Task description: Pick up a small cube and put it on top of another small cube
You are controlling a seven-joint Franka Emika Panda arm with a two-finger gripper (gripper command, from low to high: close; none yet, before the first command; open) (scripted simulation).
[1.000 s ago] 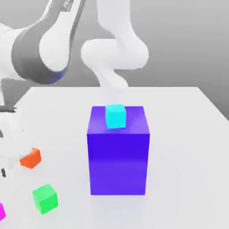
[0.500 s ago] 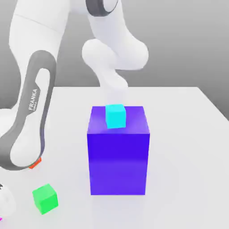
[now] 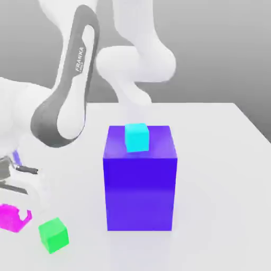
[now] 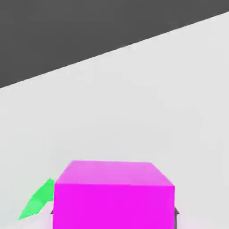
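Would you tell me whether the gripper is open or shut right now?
Shut on the magenta cube: the gripper flanks it, and the cube sits close in the hand view.

- The small pink cube (image 3: 11,218) is bright magenta, near the exterior view's left edge, just beside the green cube (image 3: 53,235).
- In the hand view it (image 4: 113,197) sits close up, its top face showing.

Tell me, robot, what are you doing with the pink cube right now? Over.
Gripper shut on pink cube. Green cube beside it. Cyan cube sits on big blue block. Nothing in the way.
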